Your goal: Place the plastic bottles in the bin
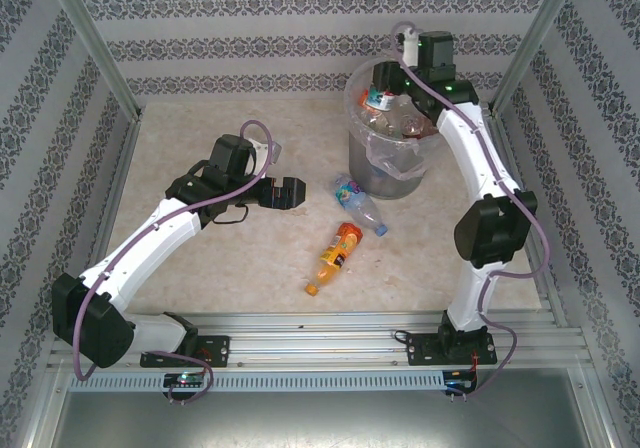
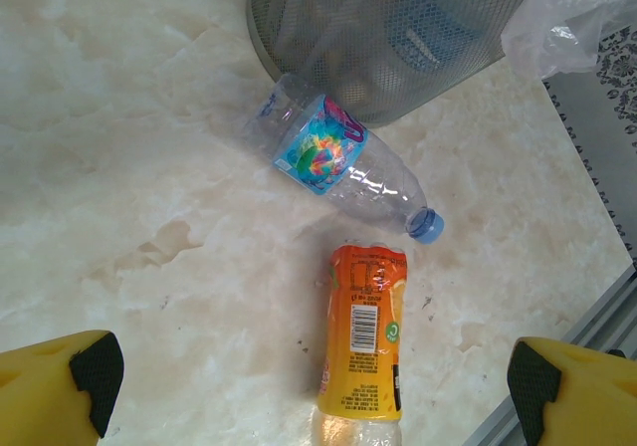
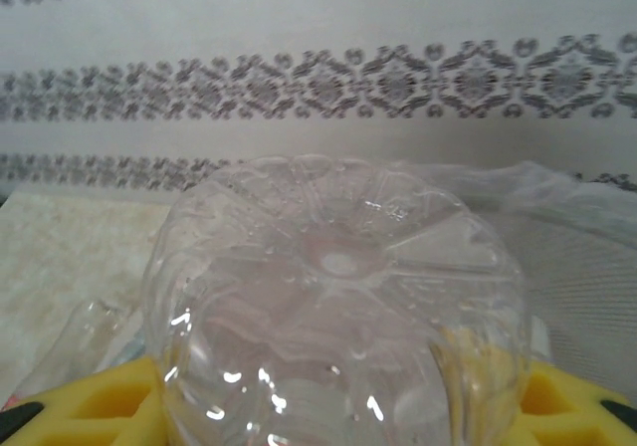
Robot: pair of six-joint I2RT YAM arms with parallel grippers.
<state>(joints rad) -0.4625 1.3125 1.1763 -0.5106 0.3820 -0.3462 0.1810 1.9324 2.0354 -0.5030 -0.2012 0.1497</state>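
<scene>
The right claw [image 3: 333, 411] is over the bin [image 1: 372, 160] and is closed on a clear bottle [image 3: 338, 287], whose ribbed base faces the wrist camera. The left claw [image 1: 292, 191] is fully open and holds nothing. It is well above the table [image 1: 180, 133], just left of two lying bottles. The table is pale, like marble, and patterned wallpaper [image 1: 300, 8] surrounds it. The blue-label bottle [image 2: 333, 152] lies at the foot of the grey mesh bin, and the orange bottle [image 2: 363, 336] lies nearer. More bottles [image 1: 398, 118] sit inside the bag-lined bin, far right.

Glossy clear plastic bottle [image 3: 338, 307], metal mesh bin [image 2: 378, 28]
</scene>
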